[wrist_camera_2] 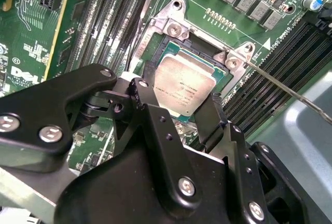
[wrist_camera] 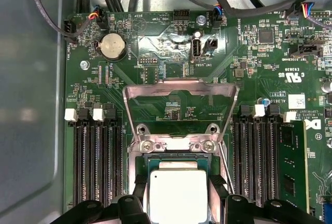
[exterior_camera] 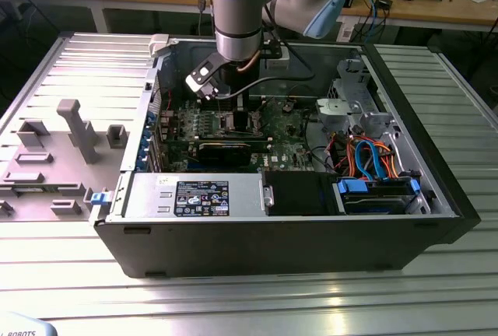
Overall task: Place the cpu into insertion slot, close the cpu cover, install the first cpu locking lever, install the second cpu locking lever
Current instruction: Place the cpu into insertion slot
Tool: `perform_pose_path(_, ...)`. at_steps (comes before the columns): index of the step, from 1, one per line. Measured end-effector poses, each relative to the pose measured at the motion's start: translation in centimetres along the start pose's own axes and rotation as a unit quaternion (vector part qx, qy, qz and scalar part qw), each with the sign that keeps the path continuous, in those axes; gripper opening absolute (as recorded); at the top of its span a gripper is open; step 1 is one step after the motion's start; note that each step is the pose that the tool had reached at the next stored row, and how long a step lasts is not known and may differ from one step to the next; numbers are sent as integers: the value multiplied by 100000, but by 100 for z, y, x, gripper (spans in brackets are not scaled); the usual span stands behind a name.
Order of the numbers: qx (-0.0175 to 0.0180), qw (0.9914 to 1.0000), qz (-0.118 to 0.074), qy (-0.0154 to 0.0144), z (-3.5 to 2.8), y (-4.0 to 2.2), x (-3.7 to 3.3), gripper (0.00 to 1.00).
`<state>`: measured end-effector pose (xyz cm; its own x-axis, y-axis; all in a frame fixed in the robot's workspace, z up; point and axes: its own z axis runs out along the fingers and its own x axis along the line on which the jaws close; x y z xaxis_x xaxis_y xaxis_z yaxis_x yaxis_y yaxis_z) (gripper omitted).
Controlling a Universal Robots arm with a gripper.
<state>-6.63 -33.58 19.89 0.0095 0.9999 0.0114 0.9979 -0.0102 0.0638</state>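
At upper centre of the exterior view, inside the open computer case [exterior_camera: 272, 243], I am seeing the claw [exterior_camera: 226, 112] reaching down to the green motherboard [exterior_camera: 296, 130]. It is pinching the cpu [wrist_camera_2: 184, 84] by two opposite edges at the insertion slot [wrist_camera_2: 171, 27]; I cannot tell whether it is seated. The cpu cover [wrist_camera: 180, 90] is standing raised open just beside it.

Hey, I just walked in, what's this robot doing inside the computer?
The robot arm is reaching down into an open computer case. Its gripper has the jaws closed on a square chip, holding it right at the socket on the green motherboard. I cannot tell whether the chip is fully seated. The metal cover is flipped up open, and a thin wire lever beside the socket is not latched.
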Motion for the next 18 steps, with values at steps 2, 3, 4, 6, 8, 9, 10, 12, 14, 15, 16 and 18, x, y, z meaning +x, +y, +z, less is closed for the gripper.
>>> perform_pose_path(2, 13, 100000, -2, -26, -3, -1, -1, 55)
perform_pose_path(3, 15, 100000, 12, -34, -3, -1, -1, 55)
perform_pose_path(4, 19, 100000, 46, -42, -1, -1, -2, 55)
perform_pose_path(6, 13, 100000, 88, -41, 6, -1, -1, 55)
perform_pose_path(8, 24, 100000, 120, -76, 10, 1, -1, 55)
perform_pose_path(9, 17, 100000, 136, -87, 13, 4, -2, 55)
perform_pose_path(10, 17, 100000, 149, -93, 16, 6, -1, 55)
perform_pose_path(12, 13, 100000, 147, -96, 19, 8, -2, 55)
perform_pose_path(14, 12, 100000, 152, -92, 20, 8, -1, 55)
perform_pose_path(15, 7, 100000, 152, -93, 20, 8, -1, 55)
perform_pose_path(16, 10, 100000, 153, -92, 20, 8, -1, 55)
perform_pose_path(18, 8, 100000, 154, -90, 20, 8, -1, 55)
